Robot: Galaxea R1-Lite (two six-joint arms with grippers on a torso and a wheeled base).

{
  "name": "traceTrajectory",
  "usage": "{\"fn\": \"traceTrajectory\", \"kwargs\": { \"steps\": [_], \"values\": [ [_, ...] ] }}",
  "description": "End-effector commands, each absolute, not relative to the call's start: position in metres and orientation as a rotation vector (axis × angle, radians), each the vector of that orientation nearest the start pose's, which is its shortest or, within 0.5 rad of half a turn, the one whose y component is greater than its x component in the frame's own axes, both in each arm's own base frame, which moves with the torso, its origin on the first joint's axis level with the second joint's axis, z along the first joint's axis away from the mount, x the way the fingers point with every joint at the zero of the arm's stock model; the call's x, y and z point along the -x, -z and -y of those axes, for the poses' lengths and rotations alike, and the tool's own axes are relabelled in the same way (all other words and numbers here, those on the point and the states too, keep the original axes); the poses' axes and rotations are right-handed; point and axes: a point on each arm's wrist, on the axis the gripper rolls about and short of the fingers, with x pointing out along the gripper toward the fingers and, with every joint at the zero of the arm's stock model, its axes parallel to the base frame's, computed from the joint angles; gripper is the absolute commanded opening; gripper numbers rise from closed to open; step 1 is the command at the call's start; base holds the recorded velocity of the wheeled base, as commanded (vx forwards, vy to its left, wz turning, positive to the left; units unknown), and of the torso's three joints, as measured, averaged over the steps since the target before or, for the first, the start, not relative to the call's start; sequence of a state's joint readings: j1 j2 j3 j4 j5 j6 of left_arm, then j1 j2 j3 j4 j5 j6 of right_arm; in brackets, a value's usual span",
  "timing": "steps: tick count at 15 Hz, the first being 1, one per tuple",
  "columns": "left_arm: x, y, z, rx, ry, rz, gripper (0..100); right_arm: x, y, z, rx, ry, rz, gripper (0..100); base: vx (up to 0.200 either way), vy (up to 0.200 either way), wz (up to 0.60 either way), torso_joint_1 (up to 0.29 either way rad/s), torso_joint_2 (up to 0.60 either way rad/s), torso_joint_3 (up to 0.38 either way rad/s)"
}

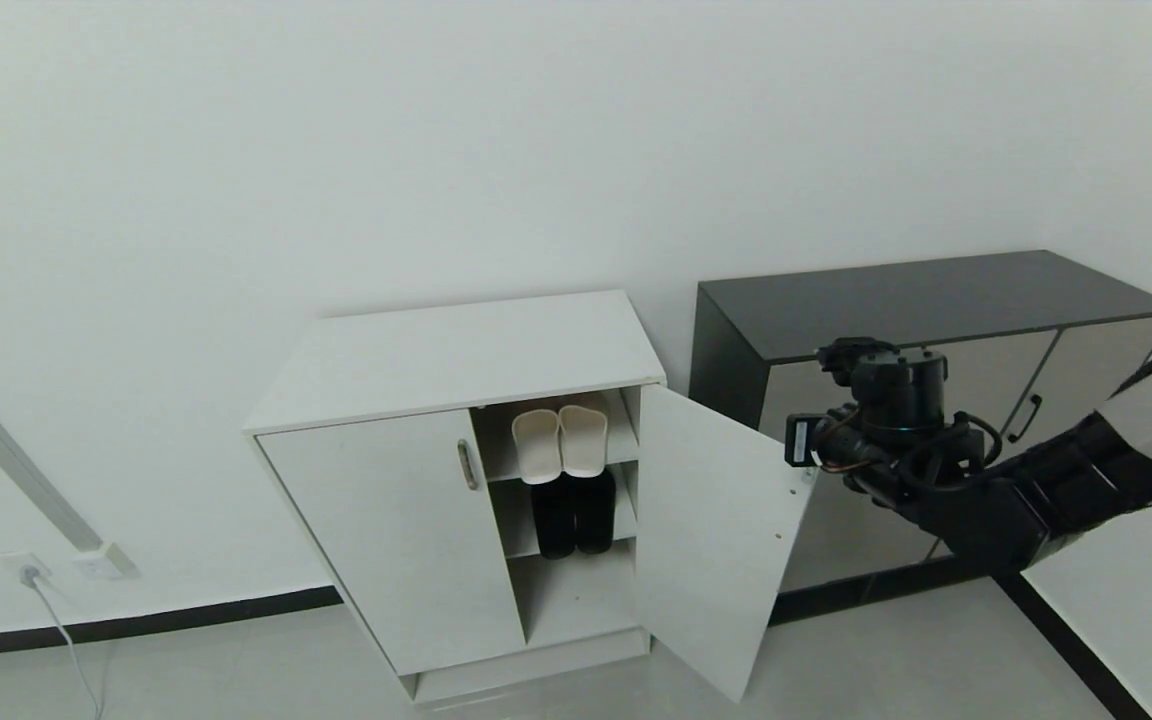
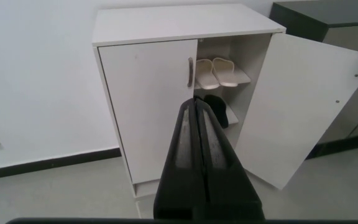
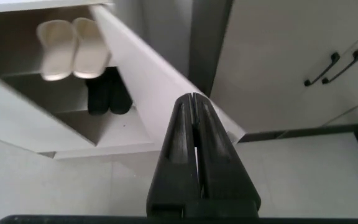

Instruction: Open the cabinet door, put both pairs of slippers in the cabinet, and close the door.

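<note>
1. The cabinet [image 1: 456,350] is white and stands on the floor [image 1: 236,670] against the wall.
2. The cabinet's left door [image 1: 396,530] is shut, with a slim metal handle [image 1: 467,464] at its inner edge.
3. The cabinet's right door [image 1: 716,530] is swung wide open, and its free edge points away from the cabinet front.
4. The white slippers [image 1: 561,442] lie side by side on the cabinet's upper shelf, soles down and toes toward the opening.
5. The black slippers [image 1: 573,515] sit together on the cabinet's middle shelf, directly beneath the white pair.
6. The cabinet's bottom compartment [image 1: 576,595] lies below the black pair.
7. The right hand [image 3: 194,102] is clenched with its fingers pressed together and nothing between them. It is by the upper free edge of the cabinet's open door, on the side away from the shelves. I cannot tell whether it touches the door.
8. The left hand [image 2: 194,106] is also clenched and grasps nothing. It is held out in front of the cabinet, well back from the shut left door.
9. A dark sideboard [image 1: 936,290] stands just beside the cabinet, behind the open door.
10. A wall socket [image 1: 21,568] with a cable [image 1: 61,630] hanging from it sits low on the wall, well apart from the cabinet on its shut-door side.
</note>
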State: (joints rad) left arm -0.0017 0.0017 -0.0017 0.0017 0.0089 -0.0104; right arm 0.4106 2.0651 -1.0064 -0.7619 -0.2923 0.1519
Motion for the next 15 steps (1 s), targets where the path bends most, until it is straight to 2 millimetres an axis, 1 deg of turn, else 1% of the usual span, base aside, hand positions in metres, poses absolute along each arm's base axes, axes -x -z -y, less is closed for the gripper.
{"fn": "traceTrajectory", "kwargs": {
  "steps": [1, 4, 7, 9, 15],
  "values": [
    [0.023, -0.076, 0.000, 0.011, -0.006, -0.002, 0, -0.382, -0.098, -0.141, -0.061, -0.057, -0.320, 0, 0.000, 0.000, 0.00, 0.000, 0.00, 0.000],
    [0.023, -0.076, 0.000, 0.011, -0.008, -0.001, 0, -0.396, -0.090, -0.136, -0.083, -0.055, -0.320, 0, 0.000, 0.000, 0.00, 0.000, 0.00, 0.000],
    [0.023, -0.076, 0.000, 0.011, -0.008, -0.001, 0, -0.405, -0.079, -0.136, -0.094, -0.047, -0.330, 0, 0.000, 0.000, 0.00, 0.000, 0.00, 0.000],
    [0.023, -0.076, 0.000, 0.011, -0.006, -0.002, 0, -0.407, -0.075, -0.136, -0.092, -0.045, -0.338, 0, 0.000, 0.000, 0.00, 0.000, 0.00, 0.000],
    [0.023, -0.076, 0.000, 0.012, -0.006, -0.001, 0, -0.410, -0.070, -0.137, -0.089, -0.043, -0.345, 0, 0.000, 0.000, 0.00, 0.000, 0.00, 0.000]
  ]
}}
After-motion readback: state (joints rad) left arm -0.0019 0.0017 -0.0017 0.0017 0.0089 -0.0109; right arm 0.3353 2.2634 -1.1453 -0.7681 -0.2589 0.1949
